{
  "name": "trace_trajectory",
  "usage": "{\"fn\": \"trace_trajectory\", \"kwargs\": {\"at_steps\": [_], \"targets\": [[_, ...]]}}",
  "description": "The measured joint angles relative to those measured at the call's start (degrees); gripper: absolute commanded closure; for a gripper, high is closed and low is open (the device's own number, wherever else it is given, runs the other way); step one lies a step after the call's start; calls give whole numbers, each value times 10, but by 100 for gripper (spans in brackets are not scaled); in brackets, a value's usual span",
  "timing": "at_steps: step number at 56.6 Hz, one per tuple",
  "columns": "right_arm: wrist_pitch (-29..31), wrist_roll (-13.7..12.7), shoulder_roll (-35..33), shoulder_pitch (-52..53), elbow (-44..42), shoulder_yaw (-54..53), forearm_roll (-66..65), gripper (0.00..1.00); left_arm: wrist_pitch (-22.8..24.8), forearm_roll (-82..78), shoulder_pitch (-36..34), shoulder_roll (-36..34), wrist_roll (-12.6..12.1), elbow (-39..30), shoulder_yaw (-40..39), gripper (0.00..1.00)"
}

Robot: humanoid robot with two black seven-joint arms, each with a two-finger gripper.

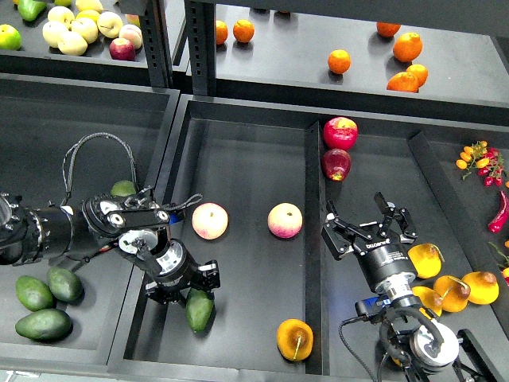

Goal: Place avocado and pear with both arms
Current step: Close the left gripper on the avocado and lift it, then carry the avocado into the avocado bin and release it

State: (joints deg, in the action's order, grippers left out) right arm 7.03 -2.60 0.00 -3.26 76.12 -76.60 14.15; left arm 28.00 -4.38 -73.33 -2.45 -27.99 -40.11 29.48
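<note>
A: As the left gripper reached into the middle black tray, was it holding the dark green teardrop avocado?
B: Fingers sat over its upper end; clamped or loose, couldn't tell. Long axis ran roughly up-down, low on the tray floor.
A: The orange-yellow stemmed pear?
B: Lay free at the tray's front, right of the avocado. Right gripper hovered spread apart, empty, up-right of it, the nearer arm.

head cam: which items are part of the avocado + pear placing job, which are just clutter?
In the job:
- avocado, at the left gripper
- pear, lying in the centre tray
- right gripper, open, empty

Lying about:
- two peaches
- red apples
- oranges on the shelf
- spare avocados
- spare pears
</note>
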Motion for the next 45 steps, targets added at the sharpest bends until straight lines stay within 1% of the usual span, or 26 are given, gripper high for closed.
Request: {"fn": "trace_trajectory", "kwargs": {"at_steps": [5,10,18,27,35,45], "targets": [[0,0,0,0,0,0,0,0,0,0,-10,-20,0,-1,-2,72],[0,1,0,0,0,0,0,0,0,-5,-17,-58,0,-1,-8,72],[0,1,0,0,0,0,0,0,0,-28,-16,-112,0,-3,-14,72],[0,1,0,0,0,0,0,0,0,-49,-7,-158,0,-3,-24,71],[0,0,0,0,0,0,0,0,0,-74,8,-179,0,-2,-26,71],[0,0,0,0,0,0,0,0,0,-91,35,-185,0,4,-31,70]]}}
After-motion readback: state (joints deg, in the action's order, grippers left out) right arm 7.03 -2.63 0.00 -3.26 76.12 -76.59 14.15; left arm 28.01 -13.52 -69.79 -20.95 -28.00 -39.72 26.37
